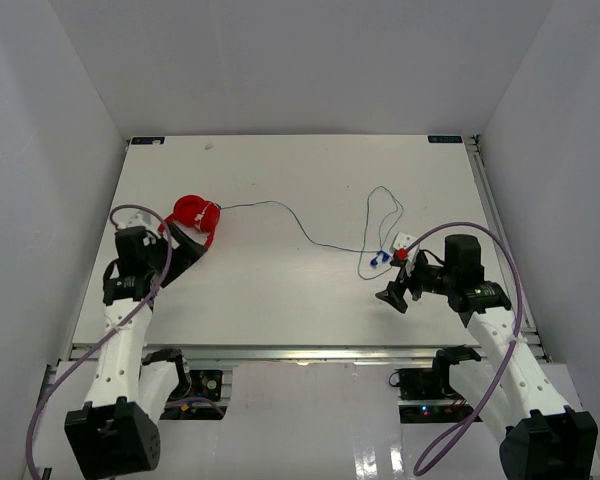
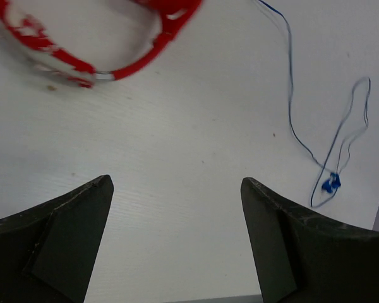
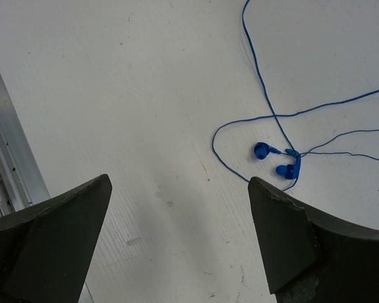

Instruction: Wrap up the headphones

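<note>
Left claw gapes near headphones, right claw near cable

Bright, even light; soft shadows, sharp focus.

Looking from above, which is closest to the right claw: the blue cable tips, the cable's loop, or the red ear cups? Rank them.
1. Blue cable tips, just beyond the right gripper.
2. Cable loop, farther back on the right.
3. Red ear cups, far left.
</note>
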You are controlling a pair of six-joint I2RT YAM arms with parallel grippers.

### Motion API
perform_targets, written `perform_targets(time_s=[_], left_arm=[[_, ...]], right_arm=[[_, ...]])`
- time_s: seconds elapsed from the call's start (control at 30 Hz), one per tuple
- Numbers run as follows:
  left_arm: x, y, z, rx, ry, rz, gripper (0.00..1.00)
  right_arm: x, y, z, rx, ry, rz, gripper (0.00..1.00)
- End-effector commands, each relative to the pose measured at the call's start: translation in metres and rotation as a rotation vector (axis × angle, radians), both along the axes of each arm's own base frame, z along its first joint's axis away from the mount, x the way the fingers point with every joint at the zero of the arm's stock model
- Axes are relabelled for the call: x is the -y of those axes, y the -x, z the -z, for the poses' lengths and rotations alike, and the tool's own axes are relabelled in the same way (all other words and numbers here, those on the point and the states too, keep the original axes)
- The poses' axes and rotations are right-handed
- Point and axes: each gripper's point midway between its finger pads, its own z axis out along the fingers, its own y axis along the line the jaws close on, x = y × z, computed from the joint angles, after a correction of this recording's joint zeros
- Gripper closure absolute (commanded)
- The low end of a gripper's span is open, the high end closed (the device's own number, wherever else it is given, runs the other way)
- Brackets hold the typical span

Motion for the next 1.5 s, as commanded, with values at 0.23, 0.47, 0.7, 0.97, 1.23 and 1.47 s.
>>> perform_targets(time_s=[0.23,0.47,0.7,0.97,1.23,1.47], left_arm=[[-0.106,-0.042,0.027,-0.269,0.136,-0.476,0.14],[-0.129,-0.070,0.063,-0.404,0.081,-0.496,0.34],[-0.138,-0.080,0.094,-0.495,0.023,-0.487,0.33],[-0.138,-0.094,0.115,-0.514,0.028,-0.468,0.37],[-0.140,-0.099,0.130,-0.542,-0.002,-0.420,0.63],[-0.139,-0.090,0.130,-0.545,-0.070,-0.357,0.92]], right_arm=[[0.001,-0.003,-0.007,0.049,-0.020,-0.020,0.04],[0.004,-0.006,-0.007,0.058,-0.008,-0.005,0.04],[0.004,-0.007,-0.007,0.057,-0.007,-0.002,0.04],[0.005,-0.007,-0.004,0.042,-0.010,0.001,0.04],[0.011,-0.010,-0.001,0.023,-0.021,0.026,0.04],[0.014,-0.010,0.000,0.009,-0.034,0.037,0.04]])
